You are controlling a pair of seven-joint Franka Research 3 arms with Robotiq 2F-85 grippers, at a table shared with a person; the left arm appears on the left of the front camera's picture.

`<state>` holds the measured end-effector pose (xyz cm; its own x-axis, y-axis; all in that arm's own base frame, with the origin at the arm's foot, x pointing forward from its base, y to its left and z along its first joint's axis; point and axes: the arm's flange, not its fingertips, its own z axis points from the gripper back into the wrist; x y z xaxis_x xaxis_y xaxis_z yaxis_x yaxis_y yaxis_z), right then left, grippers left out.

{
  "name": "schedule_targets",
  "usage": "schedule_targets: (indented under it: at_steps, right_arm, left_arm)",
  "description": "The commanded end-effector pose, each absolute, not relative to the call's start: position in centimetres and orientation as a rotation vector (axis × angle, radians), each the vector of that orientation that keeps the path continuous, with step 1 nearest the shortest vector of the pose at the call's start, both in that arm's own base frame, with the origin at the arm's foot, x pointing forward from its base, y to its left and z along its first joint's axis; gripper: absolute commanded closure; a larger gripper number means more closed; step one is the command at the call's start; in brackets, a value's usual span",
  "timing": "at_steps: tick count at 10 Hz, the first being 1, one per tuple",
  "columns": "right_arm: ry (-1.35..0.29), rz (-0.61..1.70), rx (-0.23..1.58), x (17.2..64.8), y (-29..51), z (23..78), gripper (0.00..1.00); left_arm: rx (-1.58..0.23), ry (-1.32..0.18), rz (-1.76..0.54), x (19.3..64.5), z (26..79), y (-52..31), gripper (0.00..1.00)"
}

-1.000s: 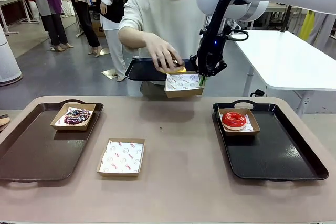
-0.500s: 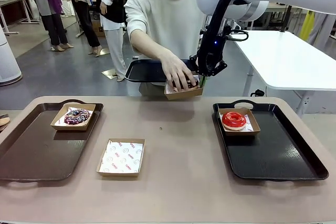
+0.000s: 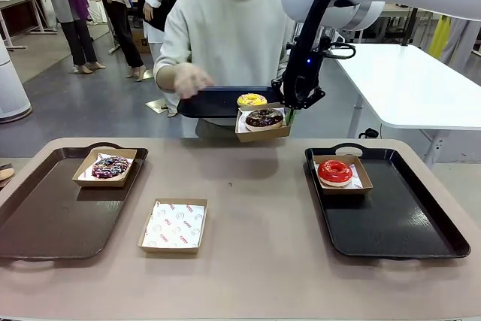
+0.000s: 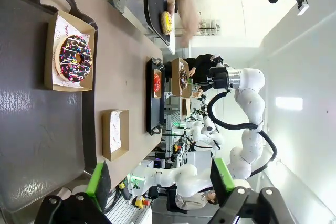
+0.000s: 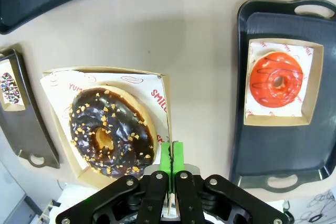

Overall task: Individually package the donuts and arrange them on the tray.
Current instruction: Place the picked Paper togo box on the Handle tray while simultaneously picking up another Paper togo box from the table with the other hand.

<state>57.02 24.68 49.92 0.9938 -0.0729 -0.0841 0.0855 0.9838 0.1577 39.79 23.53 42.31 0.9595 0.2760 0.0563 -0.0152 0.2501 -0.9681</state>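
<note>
My right gripper point(image 3: 289, 116) point(image 5: 171, 156) is shut on the rim of a paper-lined cardboard box point(image 3: 262, 132), holding it in the air above the table. A dark chocolate donut point(image 3: 264, 118) point(image 5: 110, 137) lies in that box. Just behind it, a yellow-iced donut point(image 3: 252, 100) rests on the black tray point(image 3: 207, 101) that the person holds. A red donut point(image 3: 334, 171) point(image 5: 276, 83) sits boxed on the right tray point(image 3: 398, 219). A sprinkled chocolate donut point(image 3: 110, 167) point(image 4: 73, 59) sits boxed on the left tray point(image 3: 45, 219). My left gripper point(image 4: 160, 179) is open off to the side of the left tray.
An empty paper-lined box point(image 3: 173, 225) lies on the table between the two trays, nearer the left one. The person's hand point(image 3: 188, 80) hovers over the left part of their tray. A white table point(image 3: 413, 84) stands at the back right.
The person's hand set the chocolate donut into the box my right gripper holds, then drew back to the left. This uncovered the yellow donut. Neither arm moved.
</note>
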Motion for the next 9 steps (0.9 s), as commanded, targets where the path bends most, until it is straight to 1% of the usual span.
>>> schedule_targets:
  at_steps: [1, 5, 6, 7, 9]
  right_arm:
    - [0.075, -0.084, 0.163, 56.8, 24.6, 49.9, 1.0]
    - [0.078, -0.08, 0.162, 57.0, 24.7, 49.9, 0.99]
    - [0.063, -0.048, 0.139, 56.0, 23.1, 50.1, 0.99]
    - [0.062, -0.03, 0.139, 54.5, 21.3, 50.7, 0.99]
    - [0.03, -0.022, 0.072, 50.5, 17.0, 52.7, 0.99]
  left_arm:
    - [-1.316, -0.23, 0.195, 39.7, 42.5, 23.7, 0.0]
    - [-1.306, -0.233, 0.201, 39.8, 42.3, 23.5, 0.0]
    - [-1.246, -0.166, 0.135, 40.4, 43.3, 22.9, 0.0]
    - [-1.178, -0.138, 0.102, 41.1, 44.9, 22.0, 0.0]
    - [-1.005, -0.063, -0.011, 42.6, 49.7, 17.9, 0.0]
